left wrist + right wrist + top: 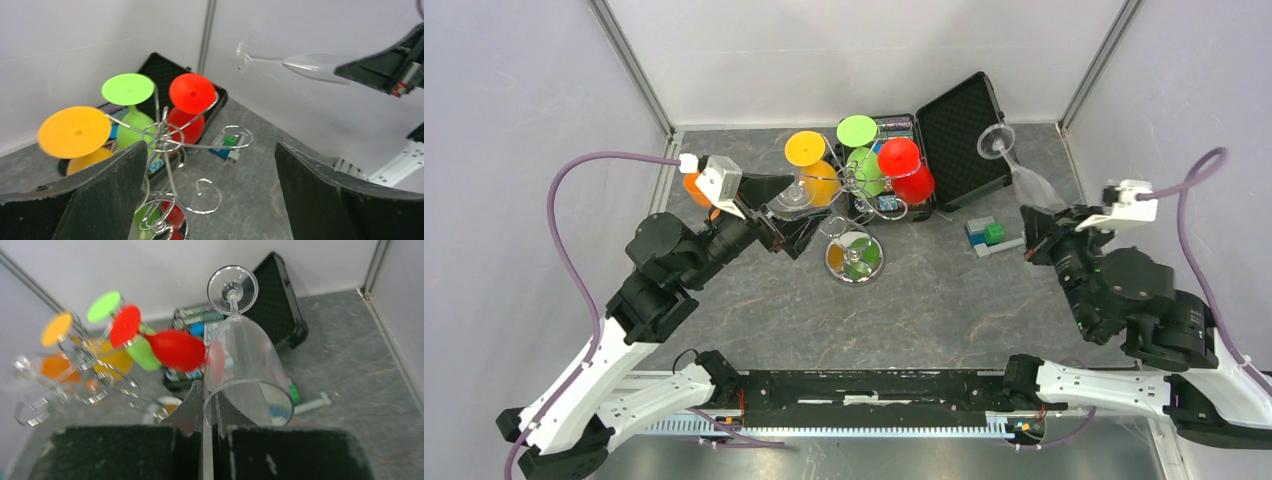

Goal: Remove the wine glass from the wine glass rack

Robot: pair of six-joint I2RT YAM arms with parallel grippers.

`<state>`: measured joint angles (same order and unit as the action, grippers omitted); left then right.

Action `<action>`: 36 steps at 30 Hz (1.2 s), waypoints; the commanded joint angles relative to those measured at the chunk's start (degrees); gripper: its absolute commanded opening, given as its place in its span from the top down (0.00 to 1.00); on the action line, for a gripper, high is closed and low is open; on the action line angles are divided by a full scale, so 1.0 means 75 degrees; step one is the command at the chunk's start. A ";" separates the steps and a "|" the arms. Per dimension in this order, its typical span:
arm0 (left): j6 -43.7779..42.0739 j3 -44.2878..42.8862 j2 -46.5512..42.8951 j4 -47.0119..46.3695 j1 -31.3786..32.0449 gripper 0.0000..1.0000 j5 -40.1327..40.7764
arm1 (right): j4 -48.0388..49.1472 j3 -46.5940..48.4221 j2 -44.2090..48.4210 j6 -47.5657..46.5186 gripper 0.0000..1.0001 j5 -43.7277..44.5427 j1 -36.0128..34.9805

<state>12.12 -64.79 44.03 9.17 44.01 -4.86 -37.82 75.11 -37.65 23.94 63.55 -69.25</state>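
Note:
The chrome wine glass rack (856, 258) stands mid-table on its mirrored disc base. Orange (809, 165), green (859, 150) and red (904, 165) glasses hang from its wire arms. My right gripper (1036, 215) is shut on the rim of a clear wine glass (1027, 185) and holds it in the air to the right of the rack, foot pointing away. The right wrist view shows the jaws (210, 412) pinching the glass wall (245, 365). My left gripper (792, 210) is open at the rack's left side, beside another clear glass (796, 195). The rack pole (165, 145) shows between its fingers.
An open black case (959, 125) lies behind the rack, holding small items. Blue and green blocks (986, 235) lie on the table right of the rack. Grey walls enclose the back and both sides.

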 commanded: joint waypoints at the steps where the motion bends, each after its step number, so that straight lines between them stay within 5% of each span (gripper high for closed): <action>1: -0.0865 -0.0304 -0.0150 0.0494 0.0021 0.00 0.1026 | -0.3257 0.0740 -0.0424 0.0941 1.00 -0.0310 -0.0001; 11: -0.0705 0.0053 -0.0488 0.0589 0.0026 0.00 0.2276 | -0.4555 0.0436 -0.1169 0.1467 1.00 -0.3265 -0.0001; 24: -0.0645 0.0166 -0.0688 0.0559 0.0027 0.00 0.2290 | -0.4434 -0.0142 -0.1962 0.1878 1.00 -0.3823 0.0096; 31: -0.0561 0.0261 -0.0701 0.0523 0.0025 0.00 0.2306 | -0.3142 -0.0579 -0.2258 0.0328 1.00 -0.5845 0.2751; 36: -0.0539 0.0214 -0.0769 0.0622 0.0027 0.00 0.2313 | -0.3396 0.0012 -0.3196 -0.0803 1.00 -0.7323 0.4211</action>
<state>8.69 -63.05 38.98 14.31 44.01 11.73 -65.76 71.24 -57.76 26.85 19.51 -42.96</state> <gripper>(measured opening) 0.993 0.034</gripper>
